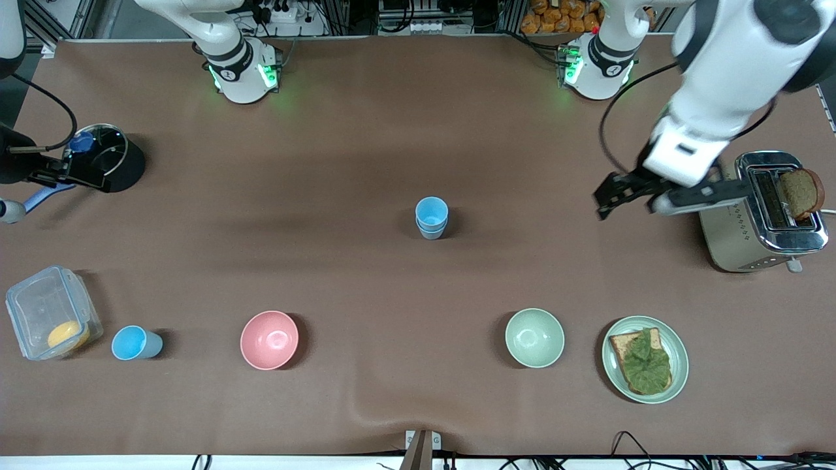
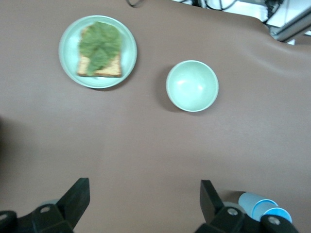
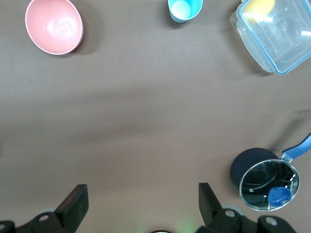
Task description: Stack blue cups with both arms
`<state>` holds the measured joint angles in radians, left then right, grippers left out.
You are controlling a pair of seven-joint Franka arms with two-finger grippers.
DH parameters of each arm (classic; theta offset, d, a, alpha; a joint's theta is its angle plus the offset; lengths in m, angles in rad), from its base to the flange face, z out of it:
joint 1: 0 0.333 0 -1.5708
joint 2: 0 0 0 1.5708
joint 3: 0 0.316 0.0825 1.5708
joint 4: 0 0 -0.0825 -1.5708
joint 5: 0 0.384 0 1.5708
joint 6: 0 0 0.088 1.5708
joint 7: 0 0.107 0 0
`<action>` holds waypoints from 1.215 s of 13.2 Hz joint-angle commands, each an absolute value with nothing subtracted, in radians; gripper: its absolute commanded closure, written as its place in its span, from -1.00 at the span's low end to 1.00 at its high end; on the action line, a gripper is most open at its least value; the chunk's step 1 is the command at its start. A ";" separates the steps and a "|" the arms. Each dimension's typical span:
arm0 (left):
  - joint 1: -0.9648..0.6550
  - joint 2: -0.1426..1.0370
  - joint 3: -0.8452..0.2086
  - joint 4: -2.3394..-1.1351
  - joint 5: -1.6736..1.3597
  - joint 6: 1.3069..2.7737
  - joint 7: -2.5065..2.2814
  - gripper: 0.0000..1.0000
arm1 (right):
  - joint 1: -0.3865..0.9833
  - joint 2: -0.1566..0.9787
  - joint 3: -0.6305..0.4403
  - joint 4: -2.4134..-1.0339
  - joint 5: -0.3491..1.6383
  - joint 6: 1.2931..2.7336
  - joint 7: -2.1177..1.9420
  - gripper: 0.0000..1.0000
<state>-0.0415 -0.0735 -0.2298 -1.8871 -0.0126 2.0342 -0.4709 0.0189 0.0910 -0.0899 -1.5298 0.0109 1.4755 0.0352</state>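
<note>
Left arm reaches down from its base with the wrist bent. Left gripper (image 1: 620, 194) hangs in the air, fingers (image 2: 77, 199) spread wide and empty. Right gripper (image 3: 143, 204) also spread, empty; the right arm itself is largely out of frame, pose unclear.

**Count of items on the table**

Small blue plastic cups: 3. Two are nested as one stack (image 1: 432, 218) mid-table; one single cup (image 1: 135, 343) stands beside the clear container.
Round bowls: 2, one pink (image 1: 269, 339), one pale green (image 1: 534, 337).
Pale green plate carrying lettuce-topped toast (image 1: 645, 359): 1.
Chrome toaster (image 1: 764, 212): 1, with one dark bread slice (image 1: 801, 192).
Clear plastic lidded container (image 1: 51, 313): 1.
Black pot with glass lid (image 1: 110, 163): 1.
White robot arms: 2.
</note>
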 commanded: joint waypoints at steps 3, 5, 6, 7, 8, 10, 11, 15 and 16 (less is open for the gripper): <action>-0.012 -0.181 -0.076 -1.853 0.014 1.815 -0.320 -1.00 | 0.003 0.092 -0.077 -1.528 -0.006 1.468 0.049 -1.00; -0.018 -0.204 0.032 -1.830 0.012 1.771 -0.166 -1.00 | 0.005 0.091 -0.077 -1.528 -0.006 1.468 0.049 -1.00; -0.021 -0.209 0.049 -1.803 0.014 1.716 -0.154 -1.00 | 0.005 0.092 -0.077 -1.528 -0.006 1.468 0.049 -1.00; -0.021 -0.207 0.048 -1.775 0.015 1.672 -0.155 -1.00 | 0.005 0.092 -0.077 -1.528 -0.006 1.468 0.049 -1.00; -0.025 -0.207 0.040 -1.770 0.015 1.660 -0.153 -1.00 | 0.003 0.091 -0.077 -1.528 -0.006 1.468 0.049 -1.00; -0.032 -0.193 0.009 -1.770 0.015 1.660 -0.153 -1.00 | 0.002 0.092 -0.077 -1.528 -0.006 1.468 0.049 -1.00; -0.038 -0.195 0.000 -1.769 0.015 1.660 -0.155 -1.00 | -0.003 0.092 -0.077 -1.529 -0.006 1.468 0.049 -1.00; -0.044 -0.126 -0.038 -1.688 0.014 1.660 -0.155 -1.00 | -0.006 0.092 -0.077 -1.529 -0.005 1.468 0.049 -1.00; -0.044 -0.103 -0.038 -1.666 0.014 1.660 -0.155 -1.00 | -0.006 0.092 -0.077 -1.529 -0.005 1.468 0.049 -1.00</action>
